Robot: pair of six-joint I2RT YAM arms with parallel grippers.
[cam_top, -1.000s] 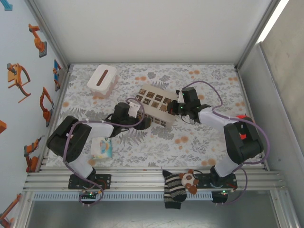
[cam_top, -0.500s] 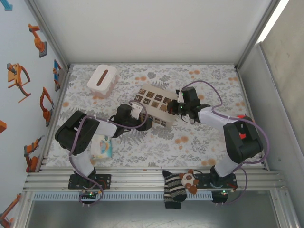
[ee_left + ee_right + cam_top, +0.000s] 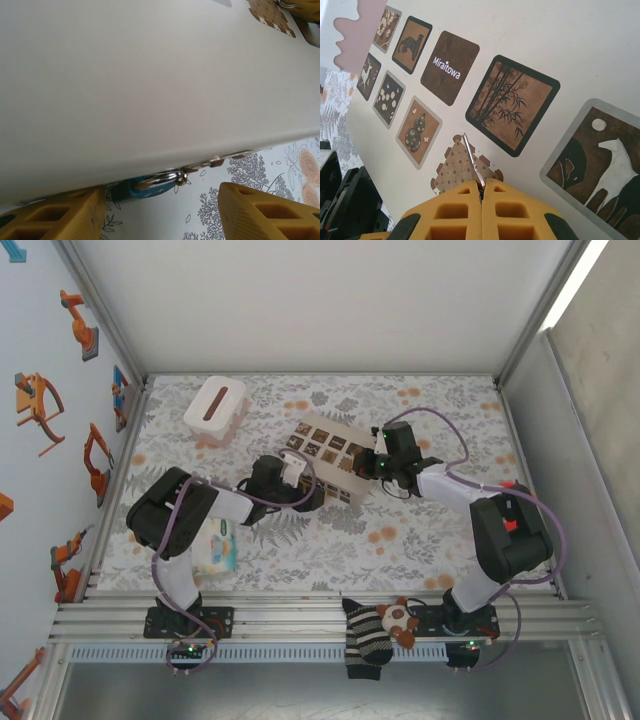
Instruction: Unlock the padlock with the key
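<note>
In the left wrist view the blue padlock [image 3: 145,189] hangs on the side of the beige box, half under the box's top edge, its metal shackle [image 3: 167,179] showing. My left gripper [image 3: 160,217] is open, its yellow fingers [image 3: 50,215] on either side, just short of the padlock and apart from it. My right gripper [image 3: 482,192] is shut on a thin silver key [image 3: 471,156], whose blade points at the box top [image 3: 530,30] with its dark squares. From above, the left gripper [image 3: 306,496] is at the box's near side and the right gripper [image 3: 366,466] at its right end.
A white tissue box [image 3: 215,405] stands at the back left. A small packet [image 3: 215,552] lies by the left arm. A striped sock with a plush toy [image 3: 378,628] hangs over the front rail. The beige box [image 3: 325,452] sits mid-table between both grippers.
My left arm has pushed forward and right to the box's near edge, jaws narrowing a little. The box has shifted slightly toward the back. The right gripper has stayed shut on the key.
</note>
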